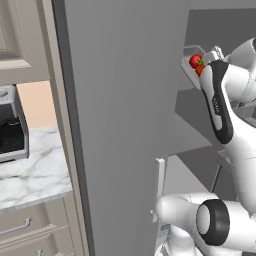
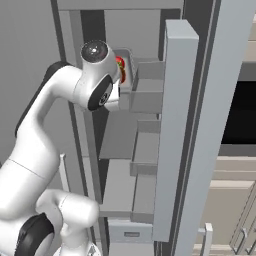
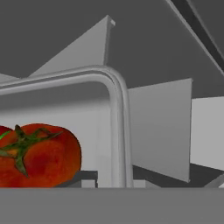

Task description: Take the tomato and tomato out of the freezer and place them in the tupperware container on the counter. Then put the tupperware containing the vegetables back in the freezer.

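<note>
Final step in hand — end effector [image 1: 204,64], upper right, clamped on tupperware container [image 3: 114,105] holding tomato [image 3: 37,155]; next: set it on freezer [image 2: 125,135] shelf.

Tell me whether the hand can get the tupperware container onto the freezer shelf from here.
Probably yes. The hand holds the tupperware container, tomatoes inside, right at the upper freezer shelf. The open freezer door stands aside, and nothing visible blocks the shelf.
</note>
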